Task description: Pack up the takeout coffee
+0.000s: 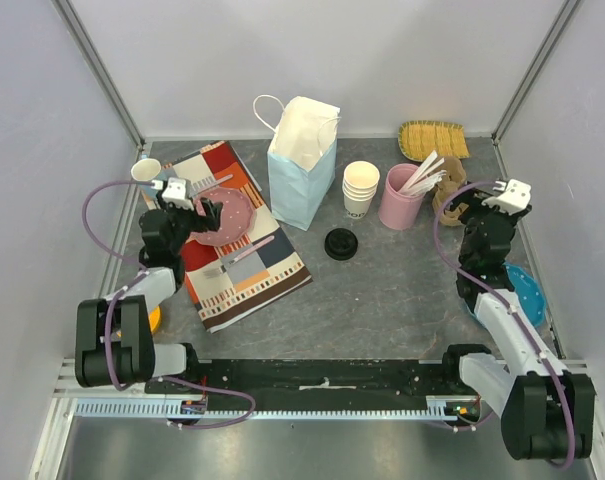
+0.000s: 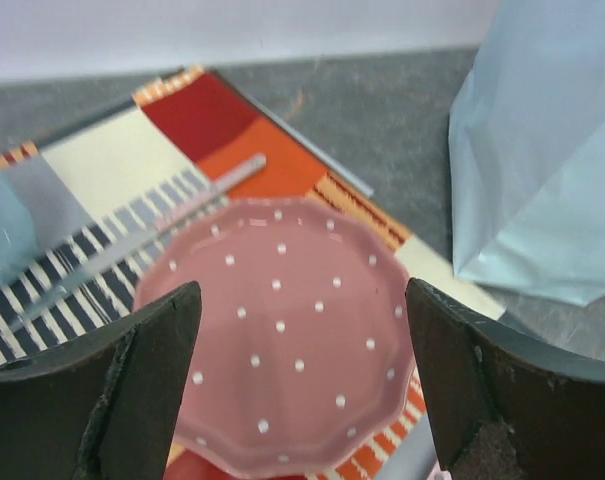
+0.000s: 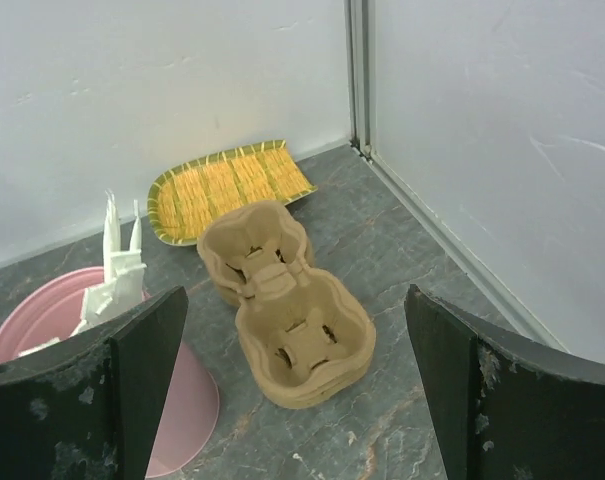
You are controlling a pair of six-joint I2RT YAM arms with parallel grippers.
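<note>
Takeout coffee (image 1: 341,244): mid-desk, bare grey desk (image 1: 382,310) around, near blue bag (image 1: 302,180). Left gripper (image 2: 292,390) released over pink plate (image 2: 282,330); right gripper (image 3: 292,400) released above cardboard carrier (image 3: 282,300).

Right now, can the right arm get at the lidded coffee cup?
Probably yes. The lidded coffee cup stands alone on bare table, the pink cup between it and the right gripper, which is open over the cardboard cup carrier. The pink cup is on that path, so the arm must go over or around it.
</note>
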